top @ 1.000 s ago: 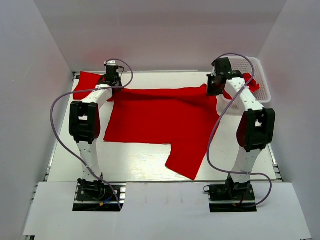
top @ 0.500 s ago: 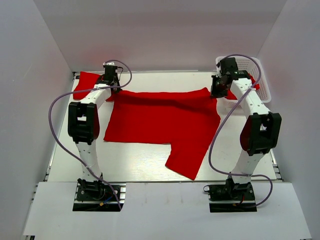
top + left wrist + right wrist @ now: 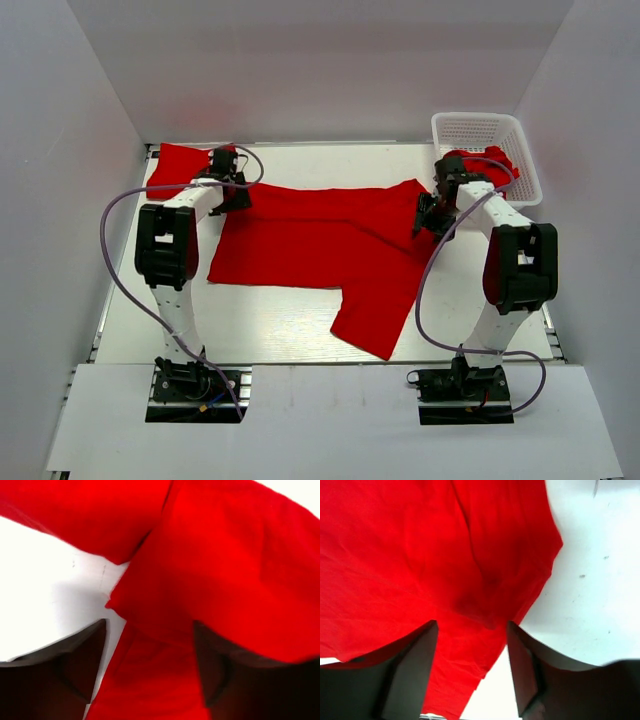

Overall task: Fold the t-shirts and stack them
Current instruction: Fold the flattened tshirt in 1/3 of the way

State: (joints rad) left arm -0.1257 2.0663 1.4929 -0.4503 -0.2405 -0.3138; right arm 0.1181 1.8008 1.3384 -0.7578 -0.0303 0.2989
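1. Nearest me, one sleeve of the spread t-shirt points toward the arm bases. The body lies flat on the table, its long axis running left to right.
2. Left gripper: the fingers stand apart, clamped on nothing. It sits low over the shirt's far-left corner, where the wrist view shows a raised fold of cloth between and just under the tips.
3. Right gripper: the fingers are likewise apart and hold nothing. It hangs over the shirt's far-right edge, with bare table just to its right.
4. Governing relation: the cloth lies directly beneath both grippers and stretches from them toward me. Each arm is nearer its own far corner, so I judge that a fold across the long axis would need both of them to pinch and travel together.
5. Farther back on the left, a second t-shirt lies at the far-left corner of the table, partly hidden behind the left arm.
6. Farthest right, the basket holds red cloth.
7. Count: two arms, two grippers and one basket. There is one t-shirt spread and one at the far left. I cannot tell how many are in the basket.
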